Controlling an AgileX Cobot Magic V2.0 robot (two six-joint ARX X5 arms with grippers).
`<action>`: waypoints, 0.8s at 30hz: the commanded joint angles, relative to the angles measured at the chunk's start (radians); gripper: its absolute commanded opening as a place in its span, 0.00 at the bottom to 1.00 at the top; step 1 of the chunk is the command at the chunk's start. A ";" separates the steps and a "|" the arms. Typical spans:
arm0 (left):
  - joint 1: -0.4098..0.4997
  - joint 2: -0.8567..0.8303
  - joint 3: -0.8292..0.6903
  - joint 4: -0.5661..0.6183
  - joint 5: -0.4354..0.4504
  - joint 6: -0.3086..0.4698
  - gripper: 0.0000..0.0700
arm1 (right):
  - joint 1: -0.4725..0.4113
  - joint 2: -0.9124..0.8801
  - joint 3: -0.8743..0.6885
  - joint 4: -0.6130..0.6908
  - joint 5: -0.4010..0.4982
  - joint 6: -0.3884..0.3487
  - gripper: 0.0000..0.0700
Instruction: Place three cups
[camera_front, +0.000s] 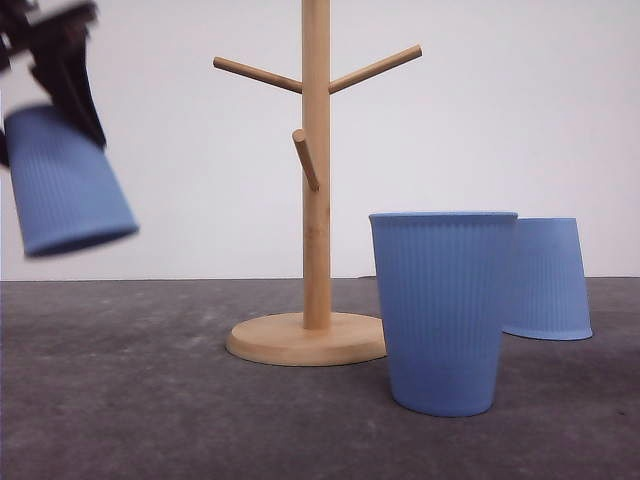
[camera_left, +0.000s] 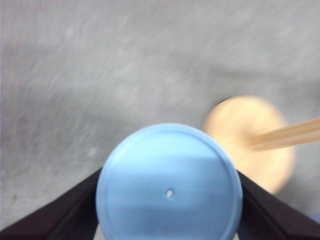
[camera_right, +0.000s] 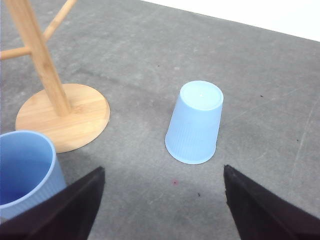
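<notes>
No writing legible on any item. Nearest, an upright cup (camera_front: 443, 312) stands on the table (camera_front: 150, 400), just beside the wooden rack (camera_front: 316, 200). Behind it an inverted cup (camera_front: 550, 278). Left gripper (camera_front: 55, 75), raised at far left, clamps a third cup (camera_front: 65, 180), tilted, mouth down. Right gripper (camera_right: 160, 200) wide open, empty.

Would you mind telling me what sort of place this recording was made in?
Probably a lab test bench, not a kitchen: a bare grey tabletop against a plain white backdrop, holding just a wooden mug tree and blue cups, one held in the left gripper.
</notes>
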 joint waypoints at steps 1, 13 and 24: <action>0.017 -0.001 0.053 -0.003 0.028 -0.020 0.56 | 0.005 0.002 0.012 0.013 0.000 0.018 0.69; 0.144 0.028 0.189 0.140 0.397 -0.257 0.56 | 0.005 0.002 0.012 0.014 0.000 0.018 0.69; 0.119 0.174 0.189 0.333 0.581 -0.425 0.56 | 0.005 0.002 0.012 0.014 0.001 0.018 0.69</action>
